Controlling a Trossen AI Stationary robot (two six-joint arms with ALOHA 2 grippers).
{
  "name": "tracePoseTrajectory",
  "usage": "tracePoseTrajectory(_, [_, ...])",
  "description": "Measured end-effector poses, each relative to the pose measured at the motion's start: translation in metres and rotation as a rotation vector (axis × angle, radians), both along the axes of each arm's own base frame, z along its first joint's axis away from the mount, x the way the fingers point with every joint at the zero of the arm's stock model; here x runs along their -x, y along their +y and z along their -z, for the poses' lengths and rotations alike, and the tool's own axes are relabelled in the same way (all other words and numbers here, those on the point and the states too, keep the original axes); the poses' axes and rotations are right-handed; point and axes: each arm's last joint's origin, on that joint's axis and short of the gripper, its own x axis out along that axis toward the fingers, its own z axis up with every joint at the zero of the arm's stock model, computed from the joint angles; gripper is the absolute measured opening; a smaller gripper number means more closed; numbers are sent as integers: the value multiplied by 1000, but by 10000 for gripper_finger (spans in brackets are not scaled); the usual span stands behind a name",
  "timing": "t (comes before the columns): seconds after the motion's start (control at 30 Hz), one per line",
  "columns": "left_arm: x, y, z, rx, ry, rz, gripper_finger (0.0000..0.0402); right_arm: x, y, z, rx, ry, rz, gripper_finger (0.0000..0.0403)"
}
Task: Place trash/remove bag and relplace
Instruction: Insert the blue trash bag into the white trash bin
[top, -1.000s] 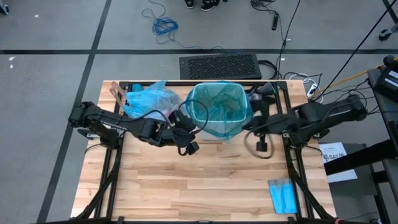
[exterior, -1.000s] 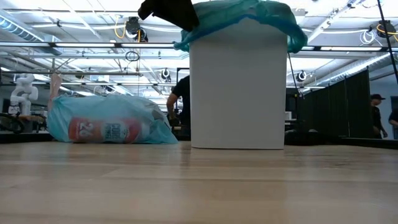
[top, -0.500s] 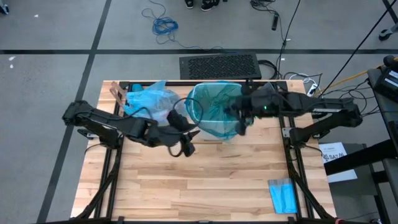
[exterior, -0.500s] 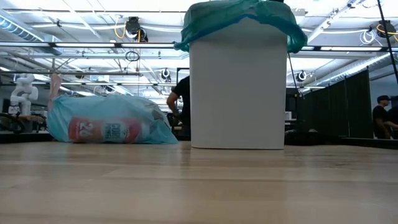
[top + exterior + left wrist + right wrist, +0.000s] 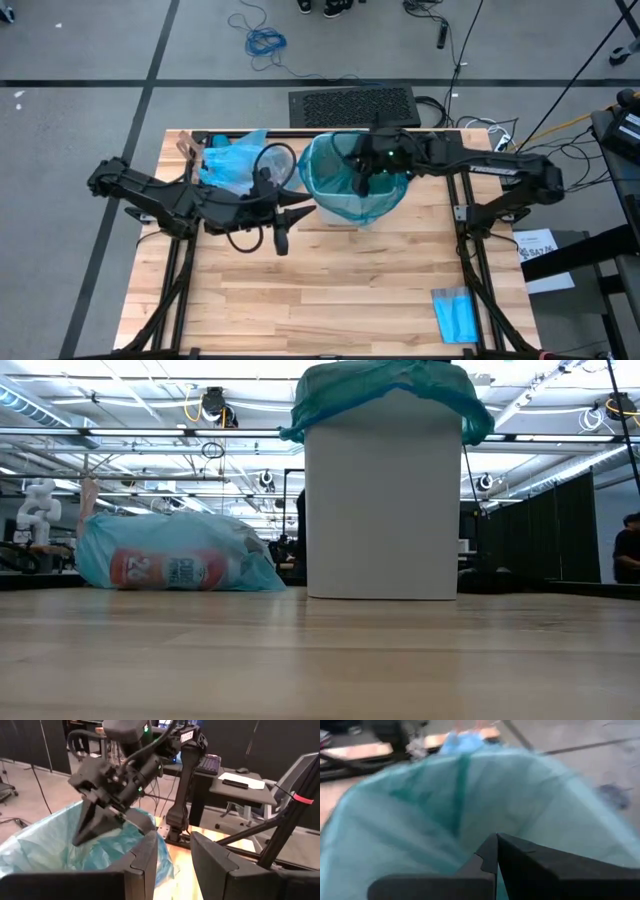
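hovering over the teal-lined bin (image 5: 352, 180): right gripper (image 5: 362, 187), fingers pressed together. waiting beside it: left gripper (image 5: 305, 208), fingers parted, holding nothing. only showing low: bottle label inside the bag (image 5: 170, 565).

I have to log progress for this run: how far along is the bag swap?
Looks done: a filled light-blue bag lies on the table beside the white bin, and a teal liner already sits in the bin. In hand: the shut right gripper reaches over the bin's opening, apparently settling the liner, while the left gripper hangs empty beside the bin. Left: finish seating the liner.
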Motion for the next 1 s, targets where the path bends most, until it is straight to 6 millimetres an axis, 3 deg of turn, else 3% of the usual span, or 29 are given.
tracePoseTrajectory(0.3, [0,-1,1,4,5,21,113,-12,-7,24,-235,80,-90,0])
tracePoseTrajectory(0.63, [0,-1,1,8,7,45,113,-10,-19,29,-403,69,-84,0])
tracePoseTrajectory(0.8, [0,-1,1,2,8,45,113,-3,-21,18,-403,11,-73,0])
tracePoseTrajectory(1.0, [0,-1,1,1,9,45,113,17,-16,-14,-312,-132,-66,0])
